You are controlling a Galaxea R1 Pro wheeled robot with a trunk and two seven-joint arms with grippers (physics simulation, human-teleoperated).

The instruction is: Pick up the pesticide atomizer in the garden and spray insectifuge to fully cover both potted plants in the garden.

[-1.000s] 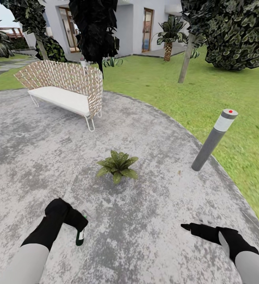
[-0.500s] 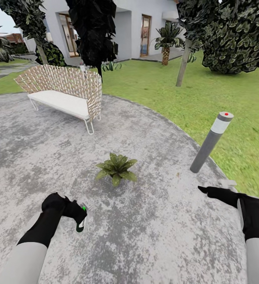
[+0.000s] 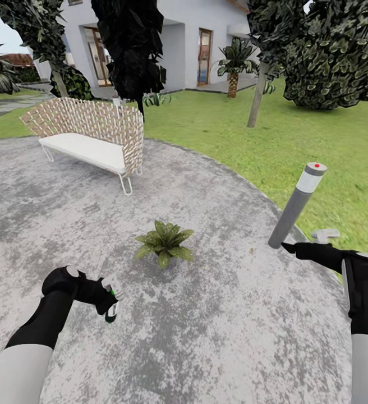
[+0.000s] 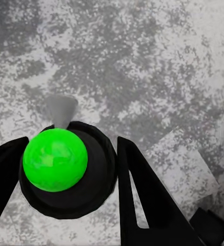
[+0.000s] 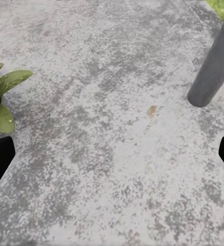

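Note:
The pesticide atomizer, a slim dark green bottle with a white label, hangs upright in my left gripper, which is shut on its head at the lower left. In the left wrist view the atomizer shows a bright green cap between the black fingers. One potted plant, a low rosette of green leaves, sits on the round grey patio, ahead and to the right of the bottle. My right gripper stands open at the right, near the bollard's foot. Plant leaves show beside the open right gripper.
A grey bollard lamp with a red dot stands at the patio's right edge, with its post close to my right gripper. A wicker bench stands at the back left. Lawn, trees and a house lie beyond.
My left gripper has risen and shifted left with the atomizer. My right arm has swung up and to the right, toward the bollard. The view has shifted slightly.

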